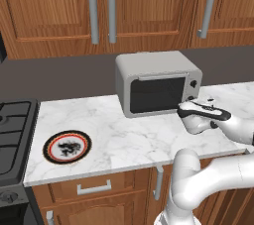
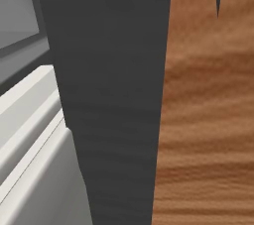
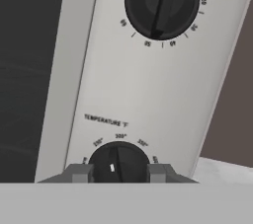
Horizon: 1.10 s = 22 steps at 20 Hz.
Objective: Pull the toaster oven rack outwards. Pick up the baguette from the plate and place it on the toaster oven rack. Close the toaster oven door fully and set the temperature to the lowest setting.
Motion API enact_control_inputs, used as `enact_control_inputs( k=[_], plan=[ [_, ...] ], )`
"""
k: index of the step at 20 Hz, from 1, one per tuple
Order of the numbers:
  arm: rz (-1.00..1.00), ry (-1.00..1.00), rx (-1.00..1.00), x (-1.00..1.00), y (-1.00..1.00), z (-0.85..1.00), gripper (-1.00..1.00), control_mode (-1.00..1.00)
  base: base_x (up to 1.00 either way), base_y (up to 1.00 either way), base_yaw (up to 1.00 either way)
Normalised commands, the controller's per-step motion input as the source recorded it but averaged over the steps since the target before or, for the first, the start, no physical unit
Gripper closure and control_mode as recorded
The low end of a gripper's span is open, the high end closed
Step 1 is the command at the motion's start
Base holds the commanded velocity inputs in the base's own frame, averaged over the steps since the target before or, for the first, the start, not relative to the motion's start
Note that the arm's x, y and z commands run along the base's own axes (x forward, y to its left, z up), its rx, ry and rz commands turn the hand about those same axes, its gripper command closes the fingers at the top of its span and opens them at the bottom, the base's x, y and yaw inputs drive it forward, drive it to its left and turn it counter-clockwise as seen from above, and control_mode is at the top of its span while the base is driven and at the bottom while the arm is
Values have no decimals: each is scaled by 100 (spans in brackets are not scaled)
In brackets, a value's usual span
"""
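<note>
The toaster oven (image 1: 149, 65) stands on the marble counter with its door (image 1: 156, 94) closed; through the dark glass (image 3: 24, 70) I cannot make out the rack or the baguette. My gripper (image 1: 184, 106) is at the oven's right front panel. In the hand view my gripper (image 3: 119, 171) is shut on the lower knob (image 3: 118, 159), marked TEMPERATURE, with a fingertip (image 3: 80, 172) on each side of it. The upper knob (image 3: 160, 3) sits above on the same panel. The plate (image 1: 67, 146) lies bare at the counter's front left.
A black stove (image 1: 15, 130) borders the counter (image 1: 124, 135) on the left. Wooden wall cabinets (image 1: 99, 6) hang above the oven. A dark panel (image 2: 114, 95) and a wooden surface (image 2: 208, 120) stand very close in the right base view.
</note>
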Motion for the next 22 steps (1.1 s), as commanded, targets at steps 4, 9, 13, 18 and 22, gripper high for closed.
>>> enact_control_inputs(
  k=[4, 9, 13, 18, 22],
  plan=[
    [11, -5, -7, -1, -14, 0, 100, -100, 0, 0, 0],
    [10, -4, -7, 0, -18, 0, 100, -100, 0, 0, 0],
    [6, 0, -7, 0, -25, 0, 100, -100, 0, 0, 0],
    [2, 3, -5, 0, -15, 12, 100, -100, 0, 0, 0],
    [0, 0, -7, 0, -13, 1, 100, -100, 0, 0, 0]
  ],
)
